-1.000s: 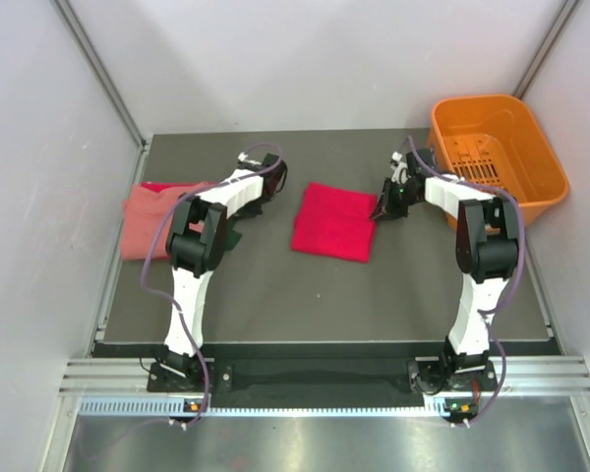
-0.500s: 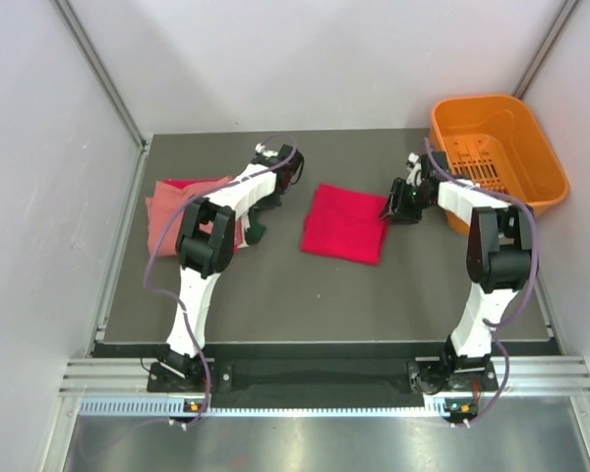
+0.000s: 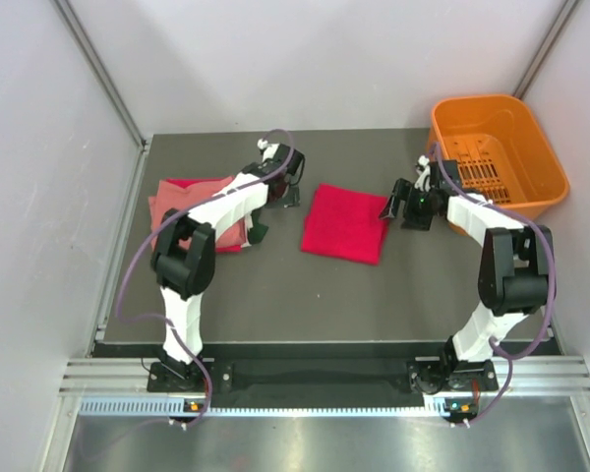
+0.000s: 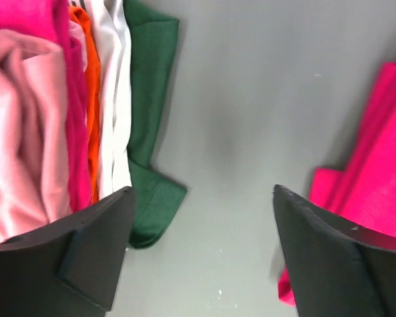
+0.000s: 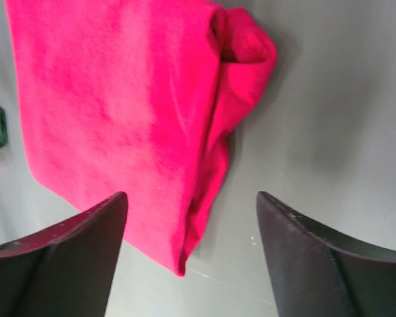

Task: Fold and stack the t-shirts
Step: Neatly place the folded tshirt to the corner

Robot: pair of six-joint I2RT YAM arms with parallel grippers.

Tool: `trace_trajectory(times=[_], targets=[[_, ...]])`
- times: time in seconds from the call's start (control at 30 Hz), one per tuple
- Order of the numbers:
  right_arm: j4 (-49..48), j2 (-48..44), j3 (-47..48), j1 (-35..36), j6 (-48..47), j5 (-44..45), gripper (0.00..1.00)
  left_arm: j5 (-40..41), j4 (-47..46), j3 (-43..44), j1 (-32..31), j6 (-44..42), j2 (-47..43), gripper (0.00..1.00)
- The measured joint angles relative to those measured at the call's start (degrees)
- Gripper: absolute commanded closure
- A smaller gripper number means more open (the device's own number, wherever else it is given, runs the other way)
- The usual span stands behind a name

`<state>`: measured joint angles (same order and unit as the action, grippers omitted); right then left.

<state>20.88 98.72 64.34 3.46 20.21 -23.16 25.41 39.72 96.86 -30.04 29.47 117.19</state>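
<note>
At left shirt stack point(image 3: 172, 202) — folded shirt point(image 3: 346, 223) centre — basket point(image 3: 477, 100) far right.

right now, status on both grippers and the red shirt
Left gripper open, empty, between stack and red t-shirt. Right gripper open, empty, over its right edge. Shirt folded, flat, not yet stacked. Left arm crosses over the stack.

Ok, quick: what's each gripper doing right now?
Left gripper: open, holding nothing.
Right gripper: open, empty, at the edge of the folded crimson red cloth t-shirt.

A dark grey table point(image 3: 315, 295) stands between plain white walls point(image 3: 315, 59) (thin metal struts point(image 3: 99, 69) in the corners), under soft even light.
</note>
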Motion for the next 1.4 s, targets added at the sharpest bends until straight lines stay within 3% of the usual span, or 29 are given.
trace_trajectory(times=[0.07, 0.23, 0.43, 0.57, 0.8, 1.07, 1.2, 1.4], targets=[[-1.51, -0.63, -1.07, 0.00, 0.70, -0.15, 0.14, -1.64, -3.56, -4.09, 0.22, -0.42, -3.82, 0.06], [-6.49, -0.59, -4.46, 0.00, 3.37, -0.68, 0.13, -10.88, -10.56, -6.91, 0.74, -1.51, -6.86, 0.06], [-11.41, 2.34, -5.33, 0.07, 6.82, -0.26, 0.30, -21.75, -14.53, -3.76, 1.03, -2.45, -2.62, 0.17], [-12.24, 4.98, -4.20, 0.66, 8.41, 2.12, 0.37, -28.76, -16.46, 0.15, 2.01, -2.60, 3.34, 0.18], [-11.85, 10.84, 3.52, 2.21, 8.96, 7.17, 0.50, -34.23, -16.59, 3.50, 3.82, -2.36, 9.88, 0.21], [-9.55, 15.19, 9.11, 2.80, 7.89, 9.92, 0.93, -37.86, -17.55, 5.49, 4.81, -1.66, 12.72, 0.23], [-8.07, 16.22, 11.26, 3.04, 7.04, 10.38, 0.99, -38.60, -17.77, 6.01, 4.96, -0.85, 12.87, 0.28], [-7.96, 16.68, 11.89, 3.26, 6.78, 10.69, 1.00, -39.56, -18.29, 8.39, 5.35, 0.96, 15.02, 0.41]])
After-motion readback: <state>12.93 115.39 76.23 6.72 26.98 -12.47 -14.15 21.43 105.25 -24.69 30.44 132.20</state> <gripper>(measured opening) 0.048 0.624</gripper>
